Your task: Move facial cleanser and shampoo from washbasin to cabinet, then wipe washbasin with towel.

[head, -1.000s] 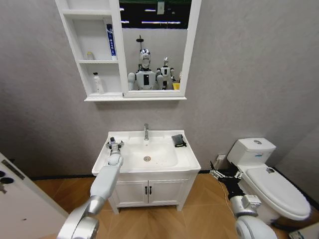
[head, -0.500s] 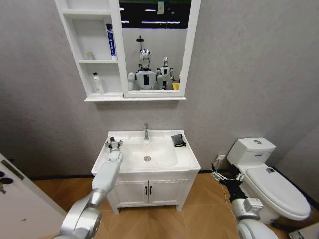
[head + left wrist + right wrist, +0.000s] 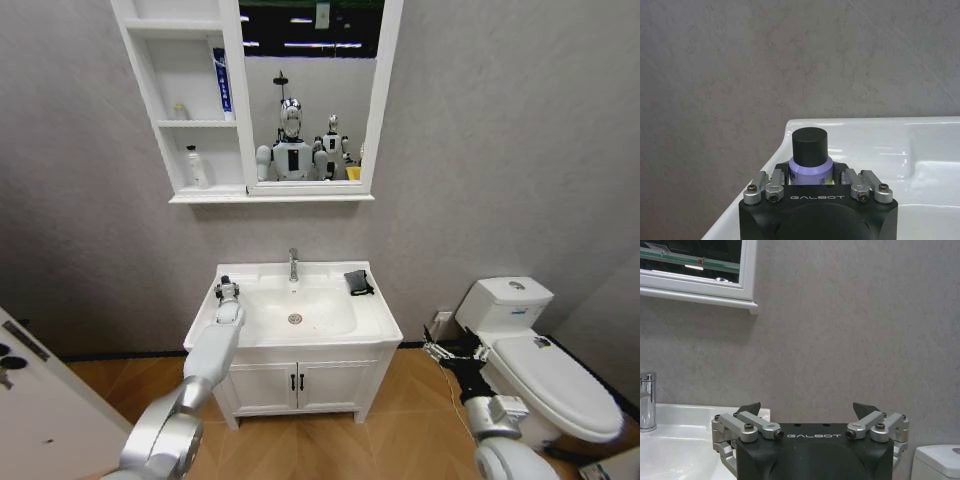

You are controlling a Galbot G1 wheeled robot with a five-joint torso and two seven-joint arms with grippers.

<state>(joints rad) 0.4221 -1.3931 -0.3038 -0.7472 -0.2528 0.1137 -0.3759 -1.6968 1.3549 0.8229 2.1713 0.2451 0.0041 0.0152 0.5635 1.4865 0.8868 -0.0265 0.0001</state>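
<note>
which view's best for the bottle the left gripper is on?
Left wrist view: the bottle, purple body with a black cap, sits close up between the left gripper's fingers at the washbasin's corner. In the head view the left gripper hides nearly all of it. The right wrist view has the tap and the basin edge.

The word GALBOT stands in pale letters on the black body of the left gripper (image 3: 811,176), just below the purple bottle (image 3: 810,170) with the black cap. The same word GALBOT is printed on the black body of the right gripper (image 3: 810,412). Nothing else is readable.
</note>
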